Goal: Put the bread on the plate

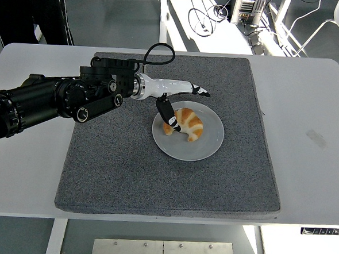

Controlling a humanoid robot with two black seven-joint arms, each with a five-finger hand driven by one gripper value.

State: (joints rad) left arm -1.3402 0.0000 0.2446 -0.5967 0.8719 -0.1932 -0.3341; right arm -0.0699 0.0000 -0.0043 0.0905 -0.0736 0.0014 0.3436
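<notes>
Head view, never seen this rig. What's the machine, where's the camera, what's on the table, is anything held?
This is a single picture from a camera mounted high on a humanoid robot, looking forward and down over a white table. The black arm reaching in from the left edge is the robot's left arm; it ends in a white and black five-fingered left hand. The right arm is not in the picture.

On the table lies a grey mat, and on the mat a pale round plate. A golden croissant, the bread, lies on the plate.

Nothing seems to be held: the fingers are spread out above the far side of the plate, while the thumb hangs down right beside the bread, possibly touching it. Beyond the table are floor, cables and furniture legs.
</notes>
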